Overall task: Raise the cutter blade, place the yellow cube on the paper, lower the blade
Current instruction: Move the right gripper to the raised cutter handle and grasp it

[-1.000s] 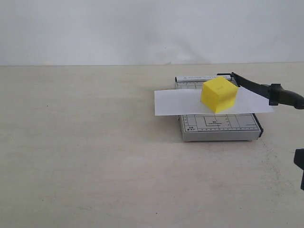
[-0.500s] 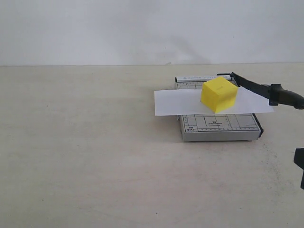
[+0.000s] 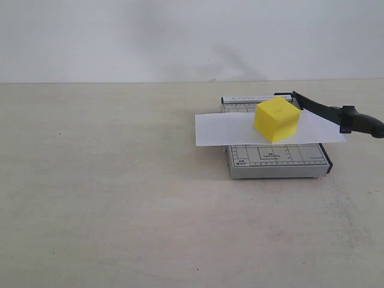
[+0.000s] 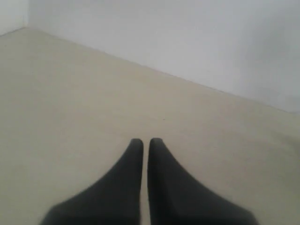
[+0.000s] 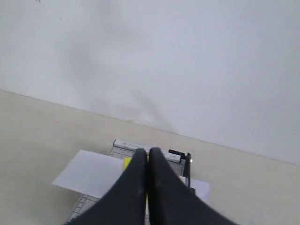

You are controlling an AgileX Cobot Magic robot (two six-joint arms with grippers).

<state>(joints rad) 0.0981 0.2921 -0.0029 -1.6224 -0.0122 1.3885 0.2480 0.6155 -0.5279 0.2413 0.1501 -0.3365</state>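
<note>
Left gripper: two dark fingers drawn together with only a thin slit between them, nothing held, hanging over bare beige table; its wrist view takes in only the tabletop and the white wall behind. Right gripper: fingers pressed tip to tip, likewise empty, raised well clear of the work and pointing toward it. Beyond those tips lies the grey trimmer board, gridded, with a printed strip along its far edge and small marks near its front left corner; all lettering is too small to read, and no brand can be made out. The paper, a white strip, lies flat across the board, overhanging it on both sides. The yellow cube sits on the paper over the board, toward the right, one corner turned to the exterior camera. The cutter blade runs from its hinge at the board's far right corner out past the paper's right end, its thick handle beyond the board's edge; it looks partly lifted, not flat along the edge. The exterior view shows the whole set but neither gripper. In the right wrist view the fingers hide all but a sliver of the cube.
</note>
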